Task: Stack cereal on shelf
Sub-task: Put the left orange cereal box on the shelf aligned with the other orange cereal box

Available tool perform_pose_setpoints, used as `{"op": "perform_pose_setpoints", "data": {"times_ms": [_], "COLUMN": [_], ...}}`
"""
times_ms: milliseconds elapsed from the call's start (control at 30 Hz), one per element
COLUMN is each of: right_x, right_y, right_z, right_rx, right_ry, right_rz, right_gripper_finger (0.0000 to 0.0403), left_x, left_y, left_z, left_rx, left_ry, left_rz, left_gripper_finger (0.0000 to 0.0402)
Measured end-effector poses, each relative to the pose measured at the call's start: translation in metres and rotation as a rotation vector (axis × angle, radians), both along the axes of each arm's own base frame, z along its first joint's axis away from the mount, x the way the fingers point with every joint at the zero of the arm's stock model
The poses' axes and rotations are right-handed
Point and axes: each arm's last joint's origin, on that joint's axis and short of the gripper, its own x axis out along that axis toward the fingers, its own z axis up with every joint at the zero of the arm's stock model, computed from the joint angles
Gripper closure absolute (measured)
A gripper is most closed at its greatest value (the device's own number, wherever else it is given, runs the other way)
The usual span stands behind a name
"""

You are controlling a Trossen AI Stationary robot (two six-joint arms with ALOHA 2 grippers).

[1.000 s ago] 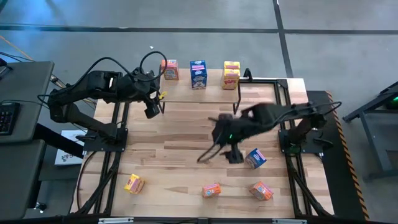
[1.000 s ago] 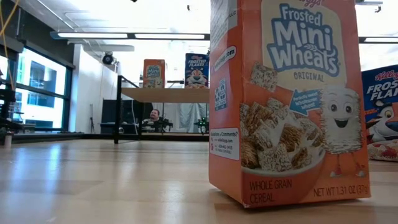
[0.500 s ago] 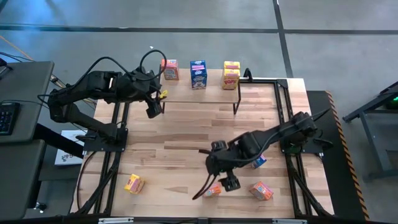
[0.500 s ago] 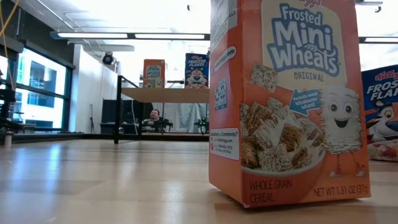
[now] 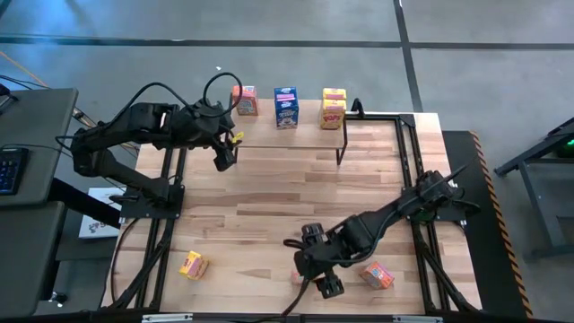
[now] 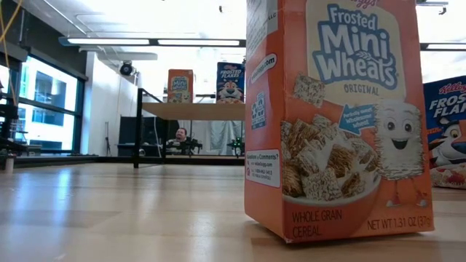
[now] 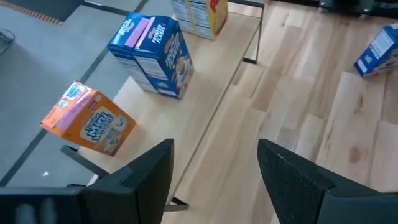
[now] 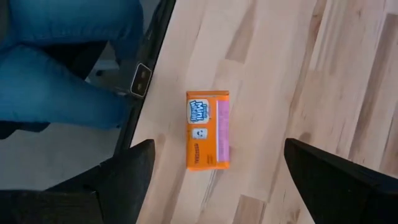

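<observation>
An orange cereal box (image 8: pixel 208 130) lies flat on the table close to its near edge. My right gripper (image 5: pixel 328 287) (image 8: pixel 214 186) hovers above it, open, a finger on either side and touching nothing. Three cereal boxes stand on the shelf (image 5: pixel 296 135) at the far edge: orange (image 5: pixel 245 100), blue (image 5: pixel 286 106) and yellow (image 5: pixel 334 108). My left gripper (image 5: pixel 224 158) (image 7: pixel 214 180) hangs open and empty over the shelf's left end. In the low view neither gripper shows.
More boxes lie on the table: a yellow-orange one (image 5: pixel 191 265) at the near left, an orange one (image 5: pixel 378 274) at the near right, a blue one (image 7: pixel 379 53) farther back. Beyond the near edge are a person's legs (image 8: pixel 62 81). An orange box (image 6: pixel 335 124) fills the low view.
My right gripper has swung from the table's middle toward the near edge and come down, staying open, and now stands over the orange box there. No box has moved.
</observation>
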Motion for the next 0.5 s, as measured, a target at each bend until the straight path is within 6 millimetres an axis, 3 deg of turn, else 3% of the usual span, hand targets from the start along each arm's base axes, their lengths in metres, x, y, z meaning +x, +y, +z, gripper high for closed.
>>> {"op": "perform_pose_setpoints", "data": {"times_ms": [500], "right_x": [0.010], "right_y": [0.030], "right_z": [-0.046], "right_rx": [-0.079], "right_ry": [0.069], "right_rz": [0.012], "right_gripper_finger": [0.0053], "left_x": [0.000], "left_y": [0.000], "left_z": [0.000], "left_rx": [0.029], "left_ry": [0.021], "left_rz": [-0.033], "left_gripper_finger": [0.0179]}}
